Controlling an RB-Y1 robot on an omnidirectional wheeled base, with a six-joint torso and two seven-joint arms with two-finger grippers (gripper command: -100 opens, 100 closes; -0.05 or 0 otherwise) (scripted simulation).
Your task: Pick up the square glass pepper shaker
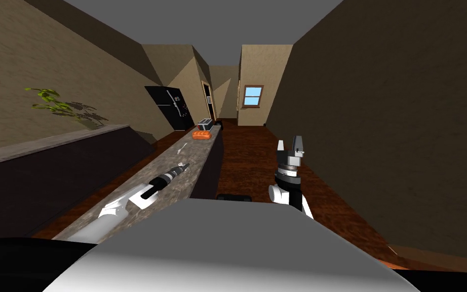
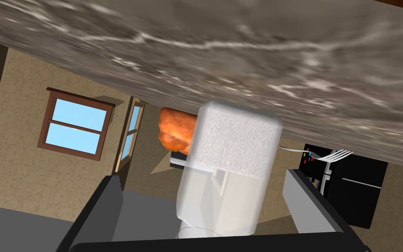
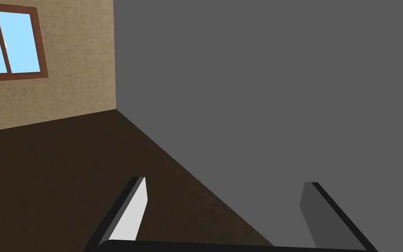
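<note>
L gripper reaches out low over the grey marbled counter, at approx 11 o'clock from me in head view. Fingers apart, w/ the pepper shaker standing between them: pale, square-sided, see-through body w/ white grainy fill. There's a gap btwn the shaker and each blade, so no contact either side. Shaker is on the counter top; its top is cut off by the gripper body, but can tell it sits upright. Further along the counter, toward 12 o'clock: a white fork, then an orange lumpy item, then a toaster at the far end. Black fridge stands beyond, approx 11 o'clock. Green plant on the ledge at 10 o'clock. R gripper is raised at approx 1 o'clock, over the dark wood floor, well apart from the counter; fingers apart, nothing btwn them.
</note>
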